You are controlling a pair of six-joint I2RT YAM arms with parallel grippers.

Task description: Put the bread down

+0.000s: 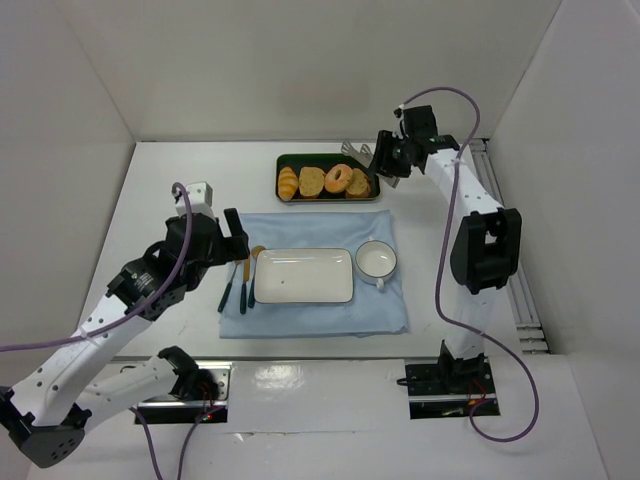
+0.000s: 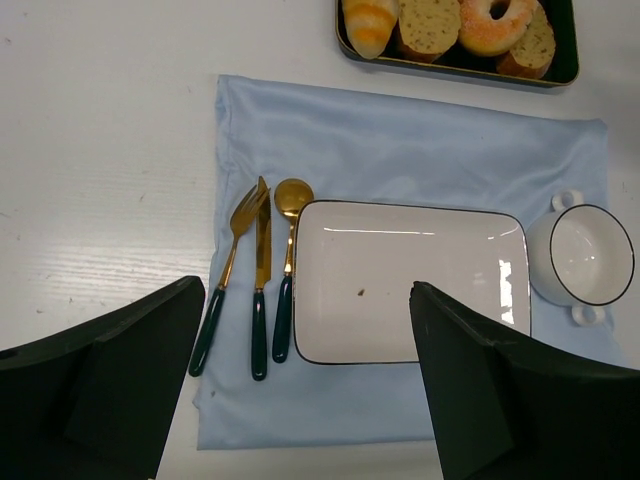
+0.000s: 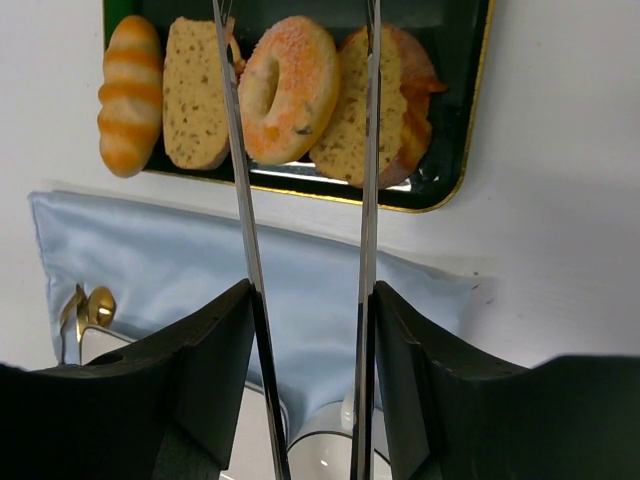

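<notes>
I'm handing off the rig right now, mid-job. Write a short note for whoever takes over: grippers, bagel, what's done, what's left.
Left gripper: open, empty, above the cloth by the plate.
Right gripper: part open, holding tongs, their arms reaching over the tray.
Bagel: in the tray between two slices, framed by the tong arms, not lifted.
Done: tongs in hand, lined up on the bagel.
Left: grip the bagel, carry it and set it down, probably on the empty plate.
</notes>
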